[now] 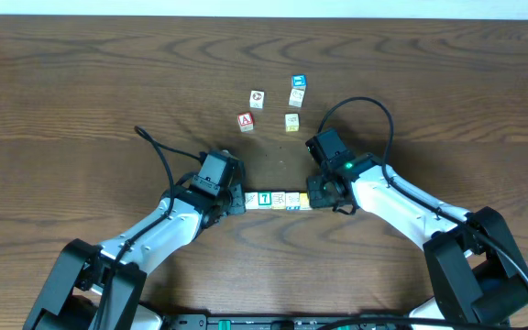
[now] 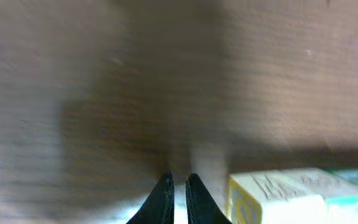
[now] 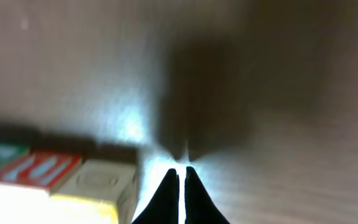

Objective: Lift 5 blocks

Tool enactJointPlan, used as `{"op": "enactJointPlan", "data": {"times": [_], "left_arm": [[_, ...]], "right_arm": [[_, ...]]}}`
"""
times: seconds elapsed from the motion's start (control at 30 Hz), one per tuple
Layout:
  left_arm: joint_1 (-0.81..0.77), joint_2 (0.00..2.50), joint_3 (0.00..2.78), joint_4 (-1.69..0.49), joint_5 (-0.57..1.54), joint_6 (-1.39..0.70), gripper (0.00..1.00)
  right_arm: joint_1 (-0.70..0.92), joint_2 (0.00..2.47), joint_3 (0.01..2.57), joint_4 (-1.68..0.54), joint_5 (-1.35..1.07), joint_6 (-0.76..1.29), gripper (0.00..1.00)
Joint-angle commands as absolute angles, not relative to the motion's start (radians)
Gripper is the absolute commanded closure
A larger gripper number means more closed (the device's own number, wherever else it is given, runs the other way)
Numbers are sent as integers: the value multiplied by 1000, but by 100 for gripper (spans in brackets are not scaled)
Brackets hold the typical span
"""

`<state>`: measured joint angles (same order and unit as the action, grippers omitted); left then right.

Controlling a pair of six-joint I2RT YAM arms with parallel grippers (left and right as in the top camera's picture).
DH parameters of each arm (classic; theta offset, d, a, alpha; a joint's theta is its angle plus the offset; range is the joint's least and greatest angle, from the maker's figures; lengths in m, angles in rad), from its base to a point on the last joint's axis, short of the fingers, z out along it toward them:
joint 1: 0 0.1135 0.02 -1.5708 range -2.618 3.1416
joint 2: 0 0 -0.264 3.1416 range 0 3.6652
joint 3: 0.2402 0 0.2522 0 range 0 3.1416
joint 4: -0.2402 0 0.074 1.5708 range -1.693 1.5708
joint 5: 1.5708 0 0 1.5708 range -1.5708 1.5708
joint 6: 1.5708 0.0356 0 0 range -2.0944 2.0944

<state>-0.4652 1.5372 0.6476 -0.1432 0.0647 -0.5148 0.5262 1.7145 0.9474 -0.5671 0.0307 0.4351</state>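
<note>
1. The five tiny wooden alphabet cubes (image 1: 278,199) lie end to end in one straight row on the dark wood-grain worktop (image 1: 81,82), between the two tools; the green "7" cube (image 1: 264,198) sits second from the left end
2. The left tool (image 2: 179,186) has its fingers drawn almost together on nothing, just beside the row's left end; the right tool (image 3: 181,180) is closed on nothing at the right end. I cannot tell whether either touches its end cube
3. The cubes look light, stiff and smooth-faced. The row would likely hold only by an inward squeeze, square on both end faces and level, and it could buckle mid-row
4. A red "A" cube (image 1: 245,121), a bright blue-topped cube (image 1: 298,82) and three more small cubes stand well apart beyond; nothing blocks a lift
</note>
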Motion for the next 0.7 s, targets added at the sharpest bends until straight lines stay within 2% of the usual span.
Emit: {"op": "enactJointPlan", "data": {"times": [0.0, 0.1, 0.17, 0.2, 0.27, 0.3, 0.33, 0.43, 0.67], "left_arm": [[-451, 1531, 657, -99, -47, -474, 88], [-421, 1515, 661, -11, -47, -407, 83], [-395, 1493, 661, 59, -47, -364, 65], [-373, 1468, 661, 119, -47, -330, 53], [-349, 1439, 661, 174, -46, -310, 44], [-340, 1424, 661, 192, -46, -310, 41], [-332, 1411, 661, 202, -46, -310, 29], [-315, 1372, 661, 212, -46, -310, 29], [-310, 1325, 661, 220, -45, -311, 28]], "right_arm": [[517, 1724, 967, -507, 153, 421, 94], [499, 1724, 968, -385, 213, 367, 85], [484, 1724, 968, -288, 262, 302, 77], [473, 1724, 968, -205, 326, 258, 55], [463, 1724, 968, -119, 414, 227, 30], [458, 1724, 968, -85, 453, 217, 8], [456, 1724, 968, -59, 487, 210, 1], [446, 1724, 968, -15, 527, 207, 1], [446, 1724, 968, -72, 522, 208, 1]]}}
